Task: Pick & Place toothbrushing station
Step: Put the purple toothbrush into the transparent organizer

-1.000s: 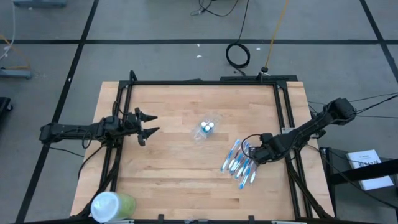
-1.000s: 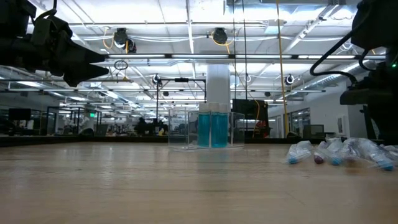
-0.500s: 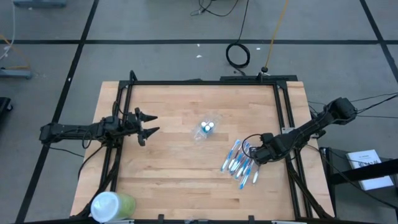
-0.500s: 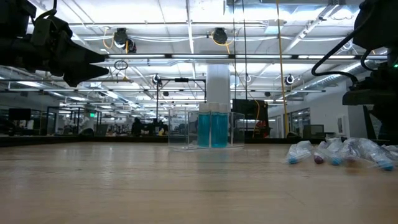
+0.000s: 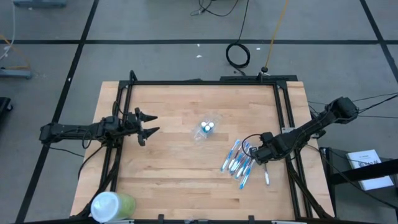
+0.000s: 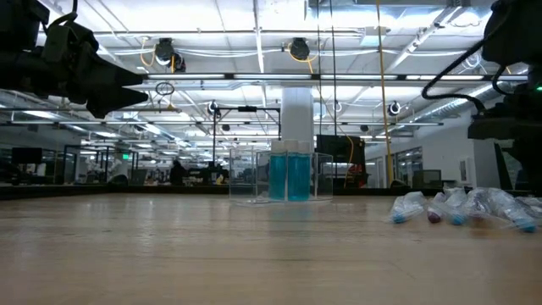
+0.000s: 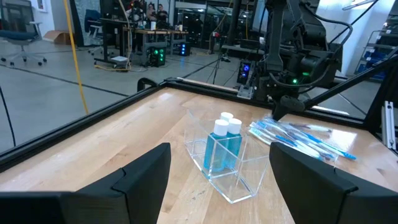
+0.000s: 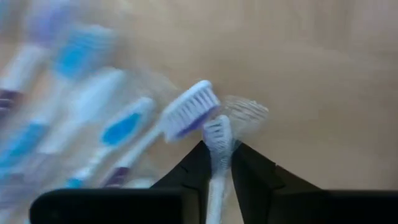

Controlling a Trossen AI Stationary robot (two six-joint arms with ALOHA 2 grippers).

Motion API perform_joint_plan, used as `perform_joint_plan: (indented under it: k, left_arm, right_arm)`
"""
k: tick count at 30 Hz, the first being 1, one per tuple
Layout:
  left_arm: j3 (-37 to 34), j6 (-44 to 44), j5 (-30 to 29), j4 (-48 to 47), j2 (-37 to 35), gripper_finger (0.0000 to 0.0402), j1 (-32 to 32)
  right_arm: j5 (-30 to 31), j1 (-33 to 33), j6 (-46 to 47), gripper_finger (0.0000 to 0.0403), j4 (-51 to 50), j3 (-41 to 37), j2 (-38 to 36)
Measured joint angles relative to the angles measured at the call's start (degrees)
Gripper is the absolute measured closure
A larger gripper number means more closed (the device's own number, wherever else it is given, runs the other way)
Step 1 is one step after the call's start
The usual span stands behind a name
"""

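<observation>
My right gripper (image 8: 217, 163), which stands wide over the toothbrushes 1 second ago, is now pinched shut on 1 toothbrush (image 5: 266, 176). That toothbrush no longer lies with the pile (image 5: 239, 160); it now sits apart from it, toward the table's right edge, just beside my gripper. In the right wrist view its white neck is clamped between my 2 fingers (image 8: 194, 167), bristle head poking out past them.
</observation>
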Motion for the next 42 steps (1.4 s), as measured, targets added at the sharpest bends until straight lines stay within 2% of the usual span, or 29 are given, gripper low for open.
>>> perform_joint_plan:
  k: [9, 14, 20, 25, 30, 37, 42]
  left_arm:
    - [0.0, 0.0, 0.0, 0.0, 0.0, 0.0119, 0.0]
    - [0.0, 0.0, 0.0, 0.0, 0.0, 0.0119, 0.0]
    - [0.0, 0.0, 0.0, 0.0, 0.0, 0.0119, 0.0]
    - [0.0, 0.0, 0.0, 0.0, 0.0, 0.0119, 0.0]
    - [0.0, 0.0, 0.0, 0.0, 0.0, 0.0119, 0.0]
    - [0.0, 0.0, 0.0, 0.0, 0.0, 0.0119, 0.0]
    - [0.0, 0.0, 0.0, 0.0, 0.0, 0.0119, 0.0]
  right_arm:
    - [1.8, -0.1, -4.4, 0.0366, 0.1, 0.1, -7.3]
    - [3.2, -0.1, -8.6, 0.0367, 3.4, 0.1, -11.1]
    - [9.7, -0.1, -16.7, 0.0367, 11.0, 0.1, -15.1]
    - [17.6, -0.8, -28.8, 0.0367, 20.8, 0.2, -16.9]
    - [23.1, -3.6, -46.0, 0.0367, 34.3, 0.2, -17.3]
    - [23.9, -11.0, -70.1, 0.0367, 52.6, 0.2, -17.2]
    - [23.9, -18.2, -81.3, 0.0367, 65.7, -0.5, -15.2]
